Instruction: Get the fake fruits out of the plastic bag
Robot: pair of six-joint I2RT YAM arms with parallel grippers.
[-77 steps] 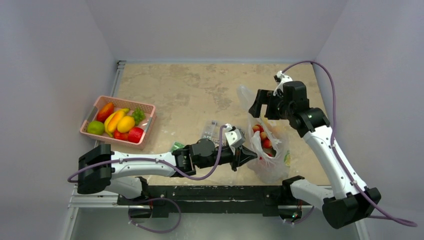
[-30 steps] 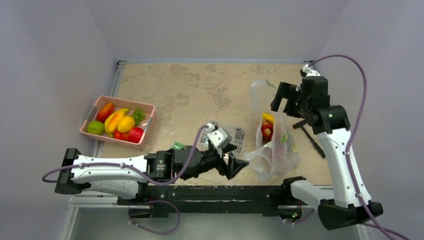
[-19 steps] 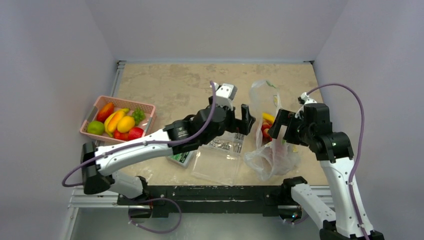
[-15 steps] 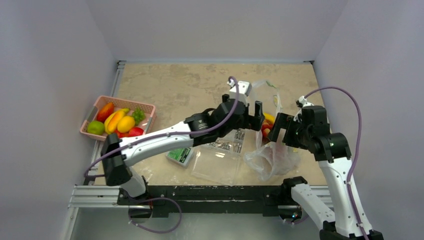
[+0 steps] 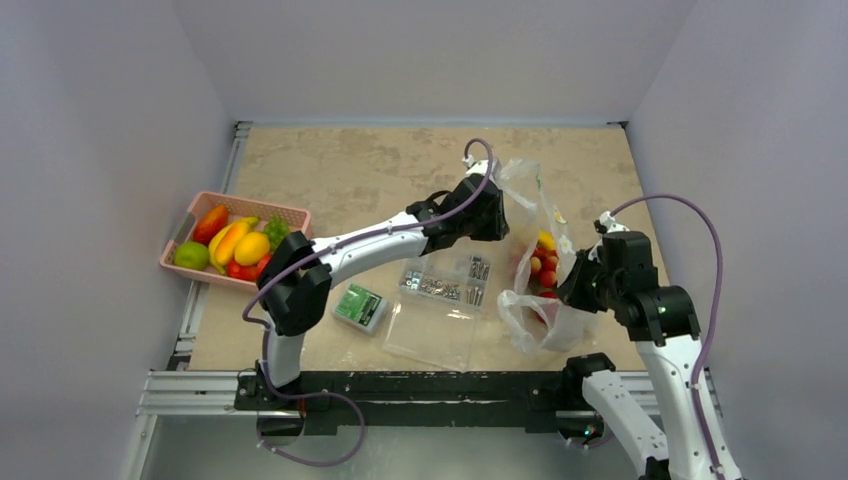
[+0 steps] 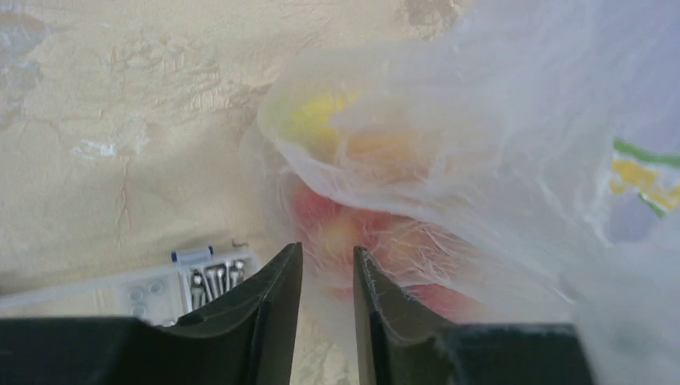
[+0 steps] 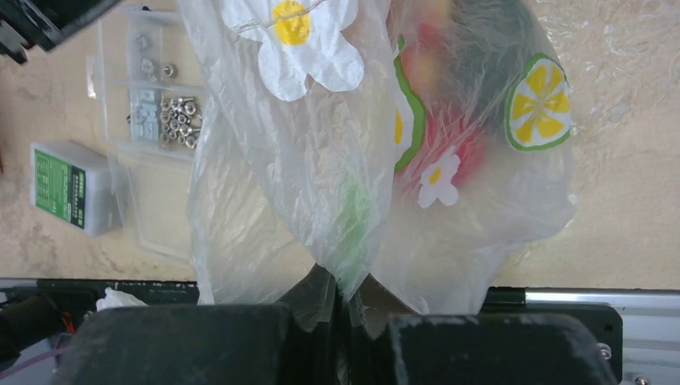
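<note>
Only right jaws tight on plastic bag (image 7: 321,160); left jaws ajar.

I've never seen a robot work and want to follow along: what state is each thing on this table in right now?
plastic bag: pinched at one edge, not emptied.
fake fruits: inside the bag.
right gripper: shut on the bag.
left gripper: slightly open, close to the bag.
clear box: lid open, laid flat.
pink basket: holding fruit.

High rear overview of the table (image 5: 350,170); both wrist cameras close on the plastic bag (image 5: 541,322).
</note>
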